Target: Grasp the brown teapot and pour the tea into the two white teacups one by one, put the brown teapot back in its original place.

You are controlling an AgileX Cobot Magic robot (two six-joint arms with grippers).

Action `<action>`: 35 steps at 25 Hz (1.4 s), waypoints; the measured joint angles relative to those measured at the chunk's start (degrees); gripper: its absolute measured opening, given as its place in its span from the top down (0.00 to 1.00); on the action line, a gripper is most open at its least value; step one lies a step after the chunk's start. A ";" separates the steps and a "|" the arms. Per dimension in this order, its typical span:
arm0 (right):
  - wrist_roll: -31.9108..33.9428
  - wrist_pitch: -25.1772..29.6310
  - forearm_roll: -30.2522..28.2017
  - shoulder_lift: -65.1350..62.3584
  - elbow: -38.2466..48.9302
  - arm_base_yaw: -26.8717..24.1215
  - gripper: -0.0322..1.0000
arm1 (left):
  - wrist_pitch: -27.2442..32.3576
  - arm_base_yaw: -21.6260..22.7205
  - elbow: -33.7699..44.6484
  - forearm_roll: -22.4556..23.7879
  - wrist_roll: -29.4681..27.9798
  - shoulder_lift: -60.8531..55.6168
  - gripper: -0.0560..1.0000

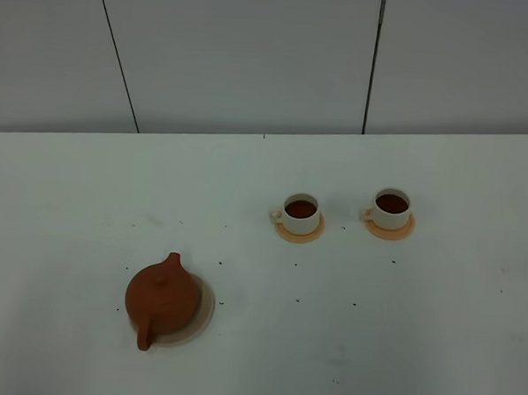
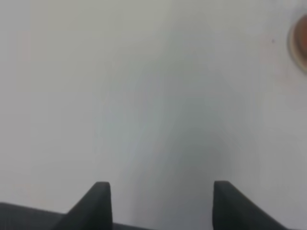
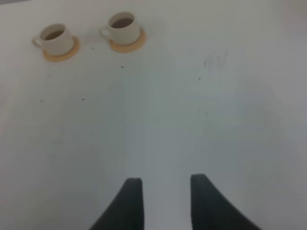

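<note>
wall [image 1: 254, 55]: grey panels (dark seams) | table [image 1: 398, 346]: white — faintly speckled

Neither arm shows in the high view. Left gripper [image 2: 162, 203] hangs over bare bench [image 2: 144, 96], jaws spread wide, nothing between them. Right gripper [image 3: 166, 203] also over the bench, its dark fingers [image 3: 132, 201] a narrower gap apart, parted, holding nothing, clear of the surface.

one brown teapot [image 1: 161, 299], two white teacups [image 1: 301, 214] [image 1: 391, 208], two orange saucers [image 1: 298, 232] [image 1: 390, 229], one beige coaster [image 1: 201, 322]
</note>
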 joint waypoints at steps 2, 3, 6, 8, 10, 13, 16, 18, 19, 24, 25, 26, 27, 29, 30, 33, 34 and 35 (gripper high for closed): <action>0.00 0.00 0.00 0.00 0.00 0.00 0.74 | 0.00 -2.15 0.00 0.06 0.00 -0.78 0.44; 0.00 0.00 0.00 0.00 0.00 0.00 0.74 | 0.00 -3.15 0.05 0.06 -0.09 -0.96 0.44; 0.00 0.00 0.00 0.00 0.00 0.00 0.74 | 0.00 -6.51 0.28 0.38 -0.38 -1.41 0.44; 0.00 0.00 0.00 0.00 0.00 0.00 0.74 | 0.00 -7.92 0.45 0.65 -0.58 -1.94 0.44; 0.00 0.00 0.00 0.00 0.00 0.00 0.74 | -0.01 -8.33 0.45 0.77 -0.71 -2.66 0.44; 0.00 0.00 0.00 0.00 0.00 0.00 0.74 | -0.01 -8.51 0.45 0.93 -0.83 -4.36 0.44; 0.00 0.00 0.00 0.00 0.00 0.00 0.74 | 0.04 -8.51 0.45 0.93 -0.84 -6.22 0.44; 0.00 0.00 0.00 0.00 0.00 0.00 0.74 | 0.04 -8.51 0.45 0.93 -0.84 -7.76 0.44; 0.00 0.00 0.00 0.00 0.00 0.00 0.74 | 0.04 -8.51 0.45 0.94 -0.84 -8.67 0.44; 0.00 0.00 0.00 0.00 0.00 0.00 0.74 | 0.04 -8.51 0.45 0.94 -0.84 -12.36 0.44; 0.00 0.00 0.00 0.00 0.00 0.00 0.74 | 0.04 -8.51 0.45 0.94 -0.84 -13.12 0.44; 0.00 0.00 0.00 0.00 0.00 0.00 0.74 | 0.04 -8.51 0.45 0.94 -0.84 -13.88 0.44; 0.00 0.00 0.00 0.00 0.00 0.00 0.74 | 0.04 -8.51 0.45 0.94 -0.84 -14.69 0.44; 0.00 0.00 0.00 0.00 0.00 0.00 0.74 | 0.04 -8.51 0.45 0.94 -0.84 -16.24 0.44; 0.00 0.00 0.00 0.00 0.00 0.00 0.74 | 0.04 -8.51 0.45 0.94 -0.84 -16.90 0.44; 0.00 0.00 0.00 0.00 0.00 0.00 0.74 | 0.04 -8.51 0.45 0.94 -0.84 -17.17 0.44; 0.00 0.00 0.00 0.00 0.00 0.00 0.74 | 0.04 -8.51 0.45 0.94 -0.84 -17.24 0.44; 0.00 0.00 0.00 0.00 0.00 0.00 0.74 | 0.04 -8.51 0.45 0.94 -0.84 -17.25 0.44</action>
